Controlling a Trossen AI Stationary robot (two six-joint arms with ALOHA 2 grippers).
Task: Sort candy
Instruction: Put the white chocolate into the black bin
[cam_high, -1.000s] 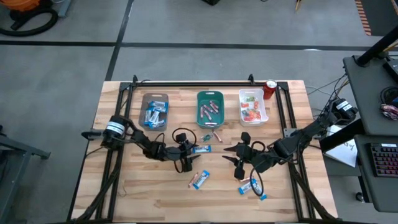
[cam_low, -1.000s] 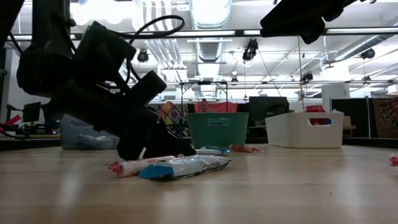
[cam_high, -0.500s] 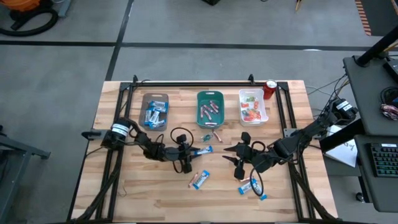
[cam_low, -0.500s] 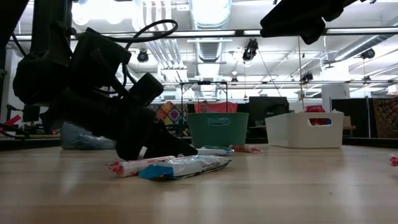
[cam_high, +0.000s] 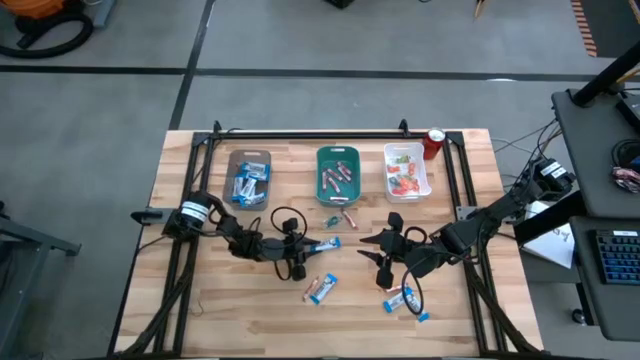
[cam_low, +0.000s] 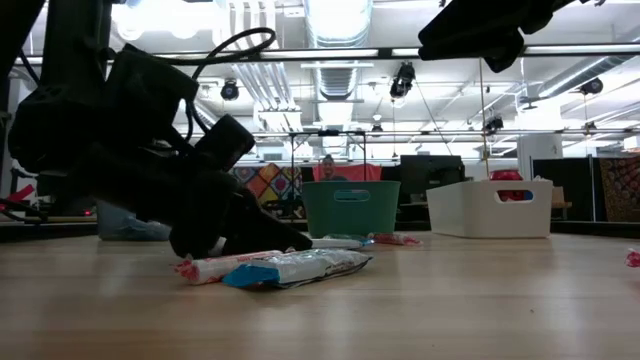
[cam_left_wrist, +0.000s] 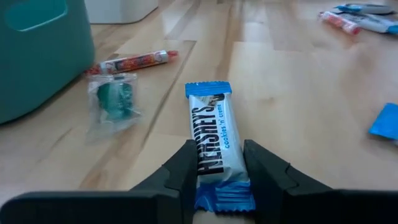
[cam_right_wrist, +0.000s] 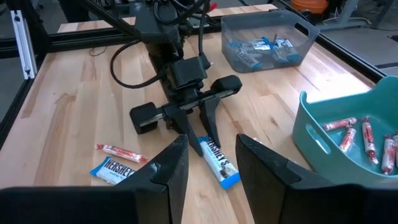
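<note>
Left gripper (cam_left_wrist: 217, 171), centre-left of the high view, is clamped on one end of a blue-and-white wrapped chocolate bar (cam_left_wrist: 214, 146) lying flat on the wooden table (cam_high: 240, 310). Just beyond the bar lie a green wrapped sweet (cam_left_wrist: 115, 99) and a slim red stick candy (cam_left_wrist: 134, 61), beside the teal plastic tray (cam_left_wrist: 37, 50). Right gripper (cam_high: 385, 262), centre-right and raised, stands with its fingers parted and empty.

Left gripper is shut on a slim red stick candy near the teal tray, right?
Not quite. The left gripper is shut on a blue-and-white bar, not a red stick; the left wrist view shows it. It is near the teal tray.
</note>
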